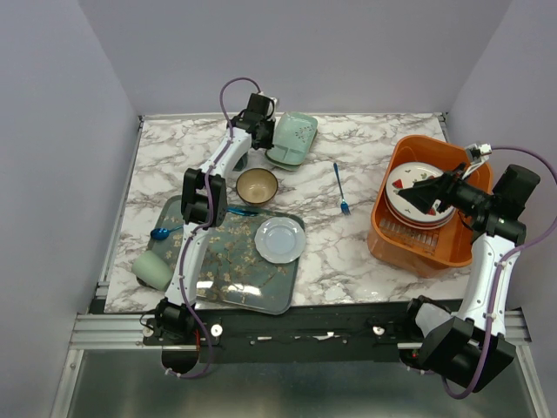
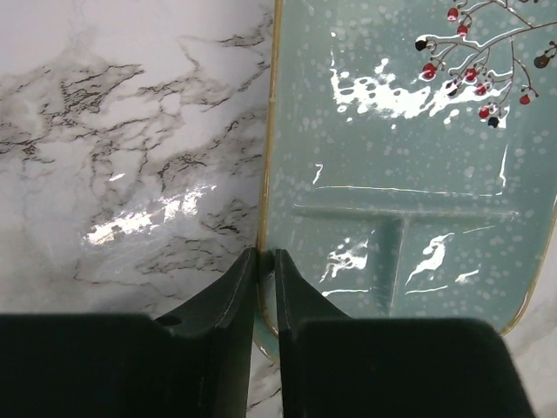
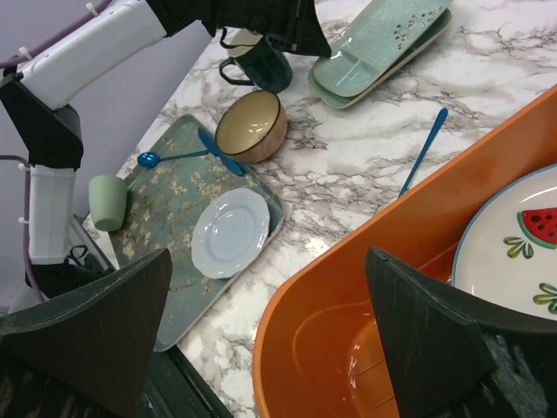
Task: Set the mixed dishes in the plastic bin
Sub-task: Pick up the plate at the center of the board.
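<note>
The mint rectangular dish [image 2: 409, 174] lies at the back of the marble table, seemingly stacked on a second like it [image 1: 292, 139]. My left gripper [image 2: 265, 257] is shut on its gold-edged left rim, one finger on each side. The orange plastic bin [image 1: 409, 239] at the right holds stacked plates, the top one white with red wedges [image 3: 522, 244]. Above the bin's corner my right gripper [image 3: 261, 340] hangs open and empty. A brown bowl [image 1: 258, 185], a dark green mug [image 3: 265, 68] and a pale green cup [image 1: 152, 270] are on the table.
A dark floral tray [image 1: 231, 274] at the front left carries a pale blue plate [image 1: 280, 239]. A blue spoon [image 1: 161, 232] lies across the tray's far edge, and a blue fork [image 1: 341, 189] lies between bowl and bin. The left arm stretches over the tray and mug.
</note>
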